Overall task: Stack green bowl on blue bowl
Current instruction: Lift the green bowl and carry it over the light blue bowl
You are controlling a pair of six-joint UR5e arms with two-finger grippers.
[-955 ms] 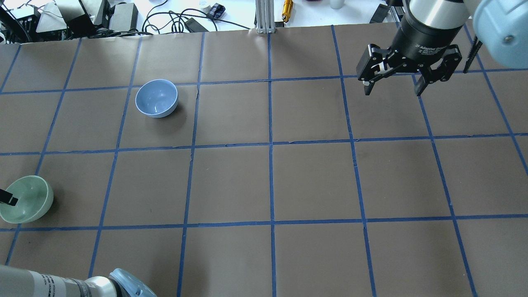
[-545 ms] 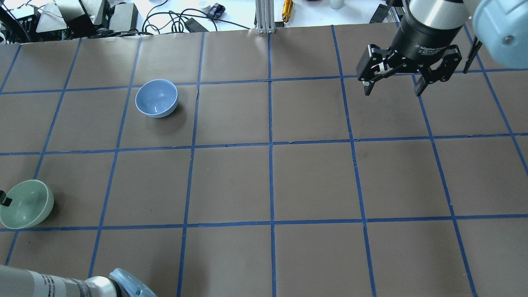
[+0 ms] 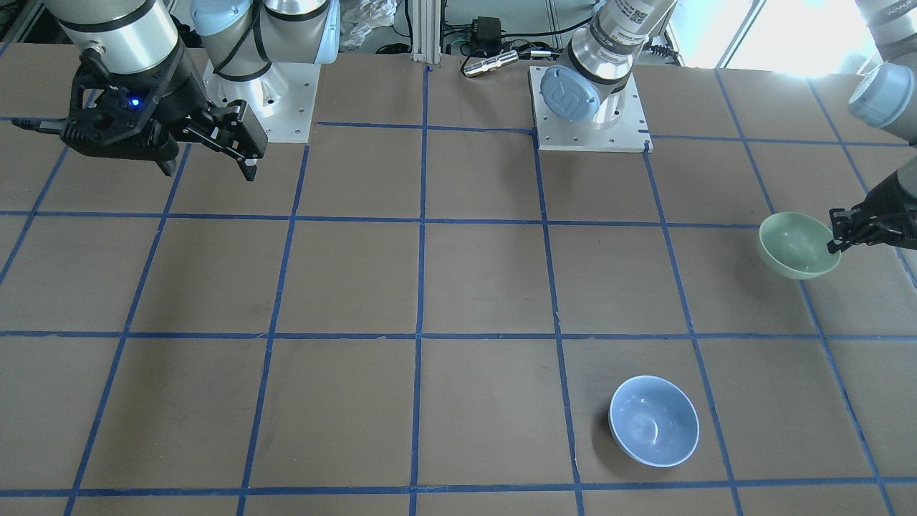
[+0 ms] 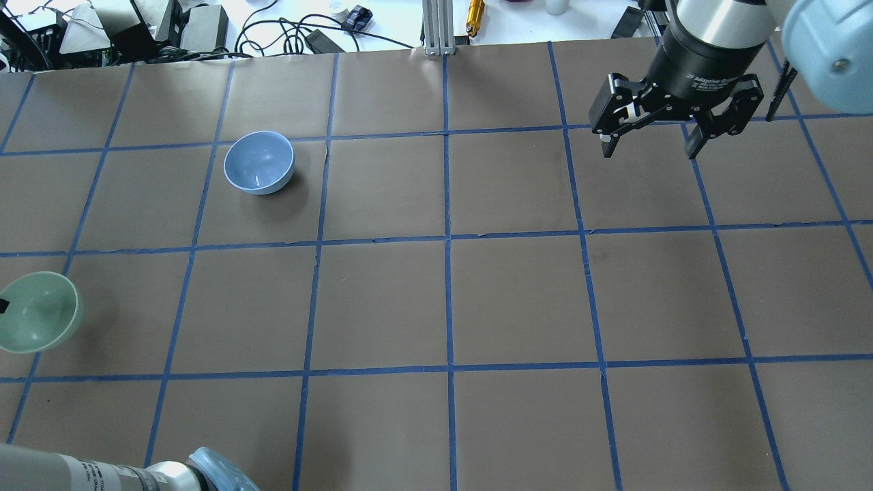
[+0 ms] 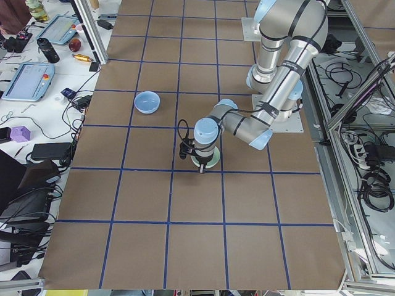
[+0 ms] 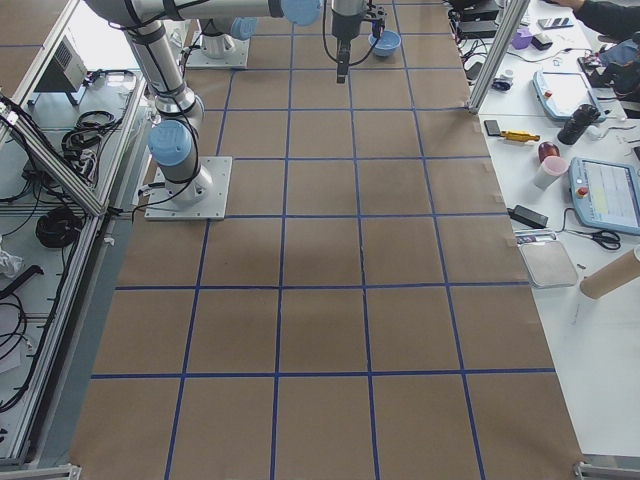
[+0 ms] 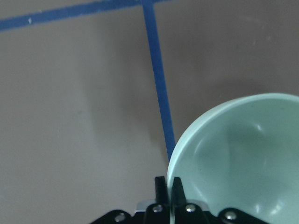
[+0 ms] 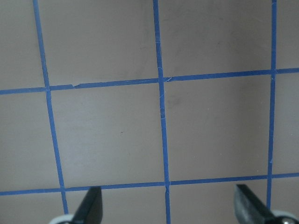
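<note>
The green bowl point(image 4: 39, 312) is at the overhead view's left edge, tilted, with its rim pinched by my left gripper point(image 7: 169, 186), which is shut on it. The bowl fills the lower right of the left wrist view point(image 7: 238, 158). In the front view the left gripper point(image 3: 834, 233) grips the bowl point(image 3: 795, 245) at its right rim. The blue bowl point(image 4: 259, 162) stands upright on the table, apart, further out and to the right; it also shows in the front view point(image 3: 653, 421). My right gripper point(image 4: 648, 146) is open and empty, hovering over the far right of the table.
The brown table top carries a blue tape grid point(image 4: 447, 239). Cables and power bricks point(image 4: 170, 27) and an aluminium post point(image 4: 436, 27) lie beyond the far edge. Both arm bases point(image 3: 589, 107) stand at the robot side.
The green bowl, held at its rim, has shifted up the overhead view and looks lifted off the table. The right arm and the blue bowl have not moved.
</note>
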